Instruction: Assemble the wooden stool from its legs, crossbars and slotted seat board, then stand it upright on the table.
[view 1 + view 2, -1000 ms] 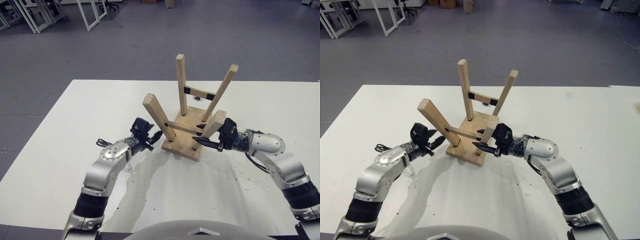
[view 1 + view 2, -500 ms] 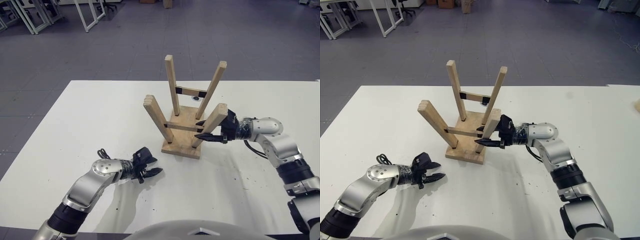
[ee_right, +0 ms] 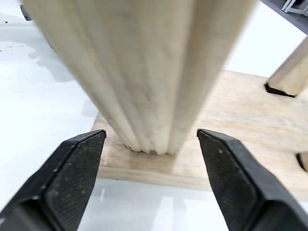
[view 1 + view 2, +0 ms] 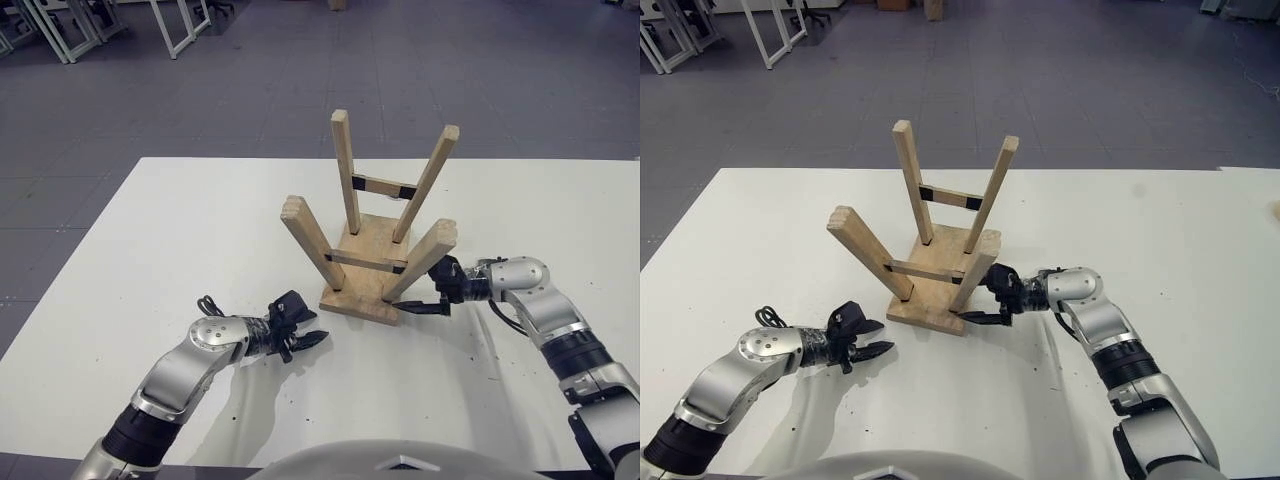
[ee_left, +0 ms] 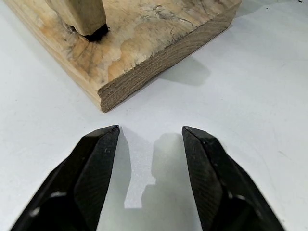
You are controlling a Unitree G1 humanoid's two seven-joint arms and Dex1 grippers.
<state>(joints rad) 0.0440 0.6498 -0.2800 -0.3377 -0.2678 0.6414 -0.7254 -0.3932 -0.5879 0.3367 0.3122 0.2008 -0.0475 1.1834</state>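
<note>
On the table (image 4: pixel 180 220), about mid-width and nearer its far edge than me, the stool (image 4: pixel 365 255) sits upside down: seat board (image 4: pixel 358 303) flat on the surface, four legs splayed upward, one crossbar (image 4: pixel 365 261) joining the near pair and another (image 4: pixel 383 186) joining the far pair.

My right gripper (image 4: pixel 983 301) is spread wide around the base of the near right leg (image 4: pixel 422 260), one finger on each side and daylight between both pads and the wood, so nothing is clamped yet. My left gripper (image 5: pixel 150 139) is also apart, low over the table just short of the board's near left corner and touching nothing.

I judge the wood stiff and fairly light, with a rough sawn grain that should not slip between my pads. The weak points are probably the joints. The legs look only pushed into their slots, so a pull high on a leg could lever it loose. I would grip low, where the leg meets the board, and steady the board's edge with the other side while turning it over.

For room, there is open white surface to the left, right and towards me, enough to tip the stool onto its feet. The far edge lies behind the far legs, so I would roll it towards me rather than away. A black cable (image 4: pixel 207 303) loops beside my left forearm, something to keep out of the sweep.
</note>
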